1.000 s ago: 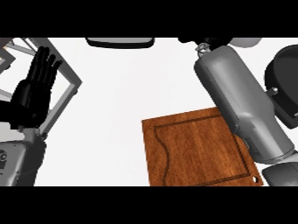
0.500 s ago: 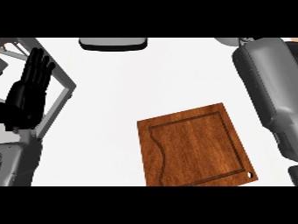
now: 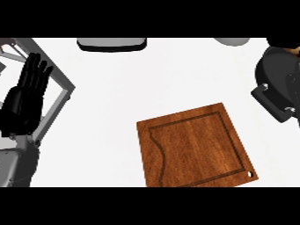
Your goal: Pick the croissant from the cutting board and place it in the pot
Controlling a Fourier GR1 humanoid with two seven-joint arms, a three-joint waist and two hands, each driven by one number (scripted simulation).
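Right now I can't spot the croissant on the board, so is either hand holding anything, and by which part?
The left hand is open and holds nothing. The right hand's fingers are hidden near the pot, so it cannot be told.

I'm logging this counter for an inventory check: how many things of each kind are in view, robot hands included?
Cutting board: 1
Pot: 1
Grey items at the far edge: 2
Robot hands: 2 (left robot hand, right robot hand)
Croissant: 0 clearly visible
Total: 6
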